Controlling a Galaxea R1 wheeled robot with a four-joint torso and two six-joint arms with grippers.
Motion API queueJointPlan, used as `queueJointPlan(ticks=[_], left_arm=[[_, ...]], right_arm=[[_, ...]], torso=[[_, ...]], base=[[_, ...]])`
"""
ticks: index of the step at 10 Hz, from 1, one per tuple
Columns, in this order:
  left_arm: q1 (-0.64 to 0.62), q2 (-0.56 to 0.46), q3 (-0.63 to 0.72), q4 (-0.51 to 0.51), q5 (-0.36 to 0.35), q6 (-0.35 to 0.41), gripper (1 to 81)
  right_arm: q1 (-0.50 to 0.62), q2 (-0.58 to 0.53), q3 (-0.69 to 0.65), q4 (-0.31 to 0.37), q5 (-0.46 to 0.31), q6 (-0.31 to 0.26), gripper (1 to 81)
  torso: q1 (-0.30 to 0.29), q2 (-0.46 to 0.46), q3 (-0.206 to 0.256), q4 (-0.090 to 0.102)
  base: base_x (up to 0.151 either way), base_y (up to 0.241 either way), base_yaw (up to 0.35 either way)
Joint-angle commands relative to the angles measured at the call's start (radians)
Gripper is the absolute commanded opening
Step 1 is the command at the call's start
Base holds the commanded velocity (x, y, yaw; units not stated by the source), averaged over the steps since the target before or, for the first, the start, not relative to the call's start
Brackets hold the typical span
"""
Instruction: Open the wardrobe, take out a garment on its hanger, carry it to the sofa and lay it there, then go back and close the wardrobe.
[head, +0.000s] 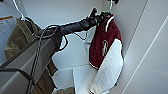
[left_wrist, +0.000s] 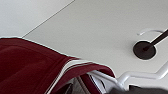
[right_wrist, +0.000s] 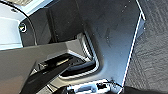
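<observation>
Head view, left to right: an olive garment (head: 15, 40) hangs inside the open wardrobe (head: 62, 15); the left arm (head: 75, 25) reaches to the jacket (head: 103, 42), which hangs lengthwise downward, white sleeve (head: 110, 67) lowest. Left wrist view adds the collar stripes, hanger (left_wrist: 130, 75) and rail mount (left_wrist: 144, 50). Left gripper (head: 100, 17) sits at the collar, its grip hard to make out. Right wrist view gives robot body and carpet (right_wrist: 152, 50).

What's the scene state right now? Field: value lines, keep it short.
wardrobe: open, interior in head view
garment: maroon jacket with white sleeve, hanging inside
hanger: white, under the jacket collar
left gripper: raised at the jacket's collar; finger state unclear
other garment: olive-brown, hanging apart from the jacket
right wrist view: dark robot body, grey carpet
</observation>
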Motion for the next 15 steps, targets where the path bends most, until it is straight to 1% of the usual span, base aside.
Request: queueJointPlan(ticks=[1,2,3,5,8,9,10,11,12,14,15], left_arm=[[-0.204,0.051,0.006,-0.004,0.010,0.004,81.1],[-0.204,0.051,0.006,-0.002,0.010,0.004,81.1],[-0.203,0.051,0.003,-0.002,0.011,0.004,81.1],[-0.204,0.051,0.000,-0.001,0.010,0.004,81.1],[-0.210,0.051,-0.003,0.010,0.011,0.010,81.1],[-0.217,0.051,-0.017,0.010,0.008,0.010,81.1],[-0.226,0.051,-0.020,0.009,-0.001,0.008,81.1],[-0.226,0.051,-0.018,0.004,-0.031,0.008,81.1],[-0.226,0.051,-0.021,0.004,-0.033,0.008,81.1],[-0.235,0.051,-0.074,0.005,-0.036,0.008,81.1],[-0.237,0.051,-0.072,0.002,-0.038,0.008,81.1]], right_arm=[[0.027,0.008,0.003,0.016,-0.066,0.000,81.1],[0.027,0.008,0.003,0.016,-0.066,0.000,81.1],[0.027,0.008,0.003,0.016,-0.066,0.000,81.1],[0.027,0.008,0.003,0.016,-0.066,0.000,81.1],[0.027,0.008,0.003,0.016,-0.066,0.000,81.1],[0.027,0.008,0.003,0.014,-0.066,0.000,81.1],[0.027,0.008,0.003,0.014,-0.066,0.000,81.1],[0.027,0.008,0.003,0.016,-0.066,0.000,81.1],[0.027,0.008,0.003,0.016,-0.066,0.000,81.1],[0.027,0.008,0.003,0.014,-0.066,0.000,81.1],[0.027,0.008,0.003,0.016,-0.066,0.000,81.1]], torso=[[0.000,0.000,0.000,0.000],[0.000,0.000,0.000,-0.069],[0.000,0.000,0.000,-0.006],[0.000,0.000,0.000,-0.029],[0.000,0.000,0.000,-0.029],[0.000,0.000,0.000,-0.067],[0.000,0.000,0.000,-0.038],[0.000,0.000,0.000,-0.050],[0.000,0.000,0.000,-0.055],[0.000,0.000,0.000,-0.055],[0.000,0.000,0.000,-0.055]], base=[[0.000,0.000,0.000],[0.000,0.000,0.000],[0.000,0.000,0.000],[0.000,0.000,0.000],[0.000,0.000,0.000],[0.000,0.000,0.000],[0.000,0.000,0.000],[0.000,0.000,0.000],[0.000,0.000,0.000],[0.000,0.000,0.000],[0.000,0.000,0.000]])
